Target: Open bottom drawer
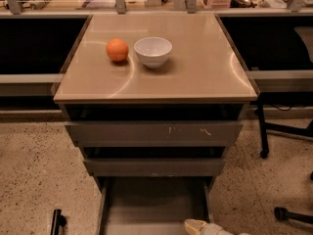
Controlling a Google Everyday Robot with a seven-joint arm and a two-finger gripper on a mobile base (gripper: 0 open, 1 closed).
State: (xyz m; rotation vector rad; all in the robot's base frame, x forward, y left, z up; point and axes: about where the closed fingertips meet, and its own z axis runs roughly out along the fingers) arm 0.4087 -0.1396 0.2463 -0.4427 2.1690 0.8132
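Bottom drawer point(154, 202): at 6 o'clock below the cabinet point(154, 166), standing well out, tray floor showing.
Gripper point(194, 225): at the bottom edge, by the drawer's right front corner; we cannot tell its opening or hold.
Bearing: drawer lies at 11 o'clock from the gripper; its slide axis runs 12-to-6.
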